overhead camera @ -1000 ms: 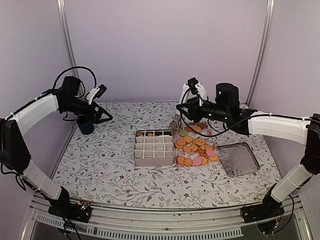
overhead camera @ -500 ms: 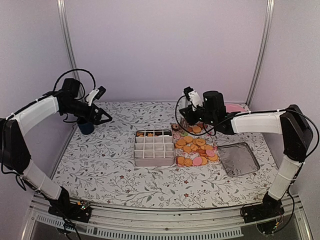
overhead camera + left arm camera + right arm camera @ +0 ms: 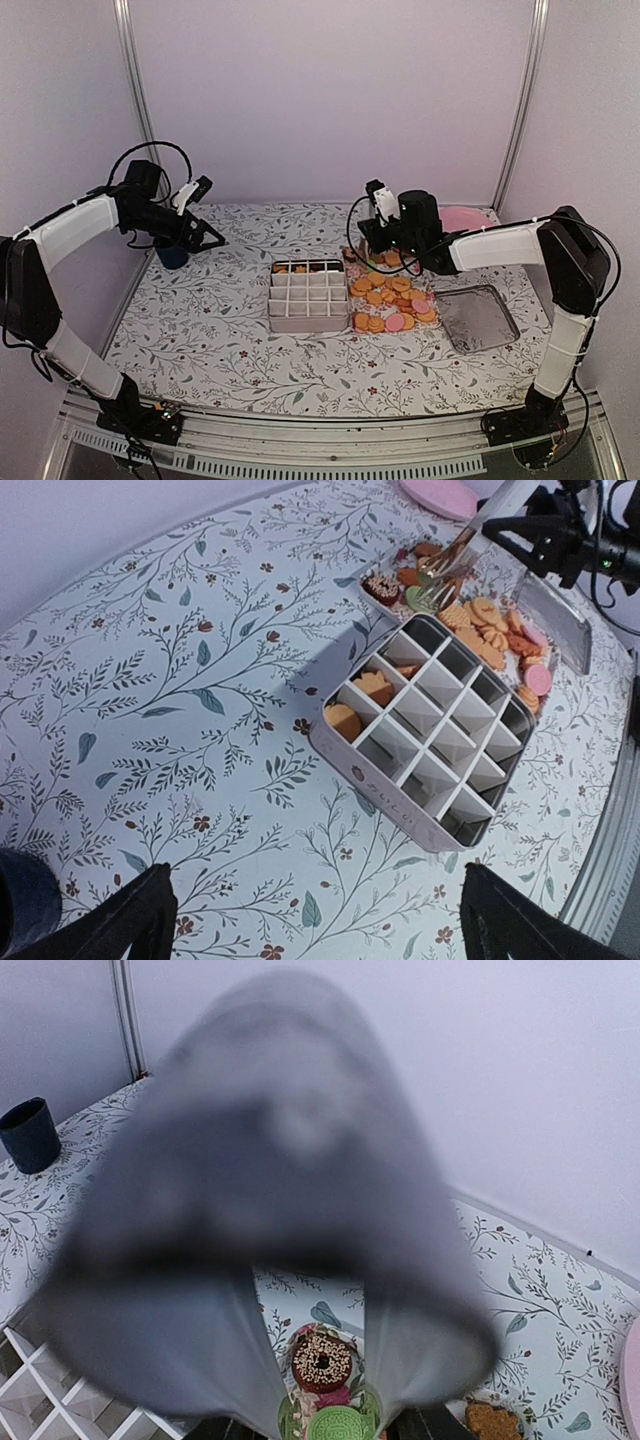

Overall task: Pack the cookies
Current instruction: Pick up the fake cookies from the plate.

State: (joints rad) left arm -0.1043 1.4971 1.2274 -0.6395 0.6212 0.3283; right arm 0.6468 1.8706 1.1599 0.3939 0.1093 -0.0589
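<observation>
The partitioned box [image 3: 395, 805] held a few orange cookies [image 3: 345, 720] along one edge row, and the heap [image 3: 392, 295] lay beside it. The left gripper [image 3: 207, 238] gaped wide. The right gripper's tongs, a blur, straddled the green cookie [image 3: 338, 1427]. Gripping it? Impossible to tell.

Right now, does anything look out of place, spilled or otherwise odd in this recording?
One thing: a large blurred grey shape fills most of the right wrist view, its two lower prongs straddling the green cookie. Otherwise the cookies lie heaped beside the divided box, nothing spilled.
</observation>
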